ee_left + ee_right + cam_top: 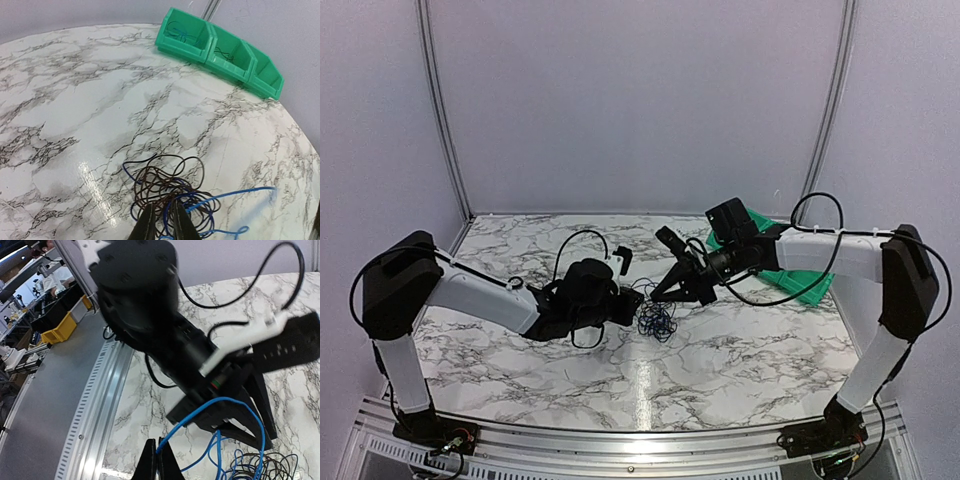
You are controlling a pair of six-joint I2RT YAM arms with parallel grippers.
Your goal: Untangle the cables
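My left arm (pixel 480 295) and right arm (pixel 830 255) lean in from the near edge of the table (pixel 740 365), wrists low, tips nearly meeting over its middle. My left gripper (pixel 165 222) holds its fingers a narrow gap apart. My right gripper (pixel 159 460) is pinched closed on a blue cable (pixel 235 407).

The near half of the tabletop (pixel 740 370) lies bare from the left edge to the right edge, and so does the far left stretch along the back edge. At the middle the cables (pixel 657 320) are hemmed in by the left gripper (pixel 164 225) and the right gripper (pixel 157 460), almost tip to tip. The left arm (pixel 485 295) and right arm (pixel 820 255) slant in from the side edges and bar the way across. Green bins (pixel 798 285) fill the far right corner.
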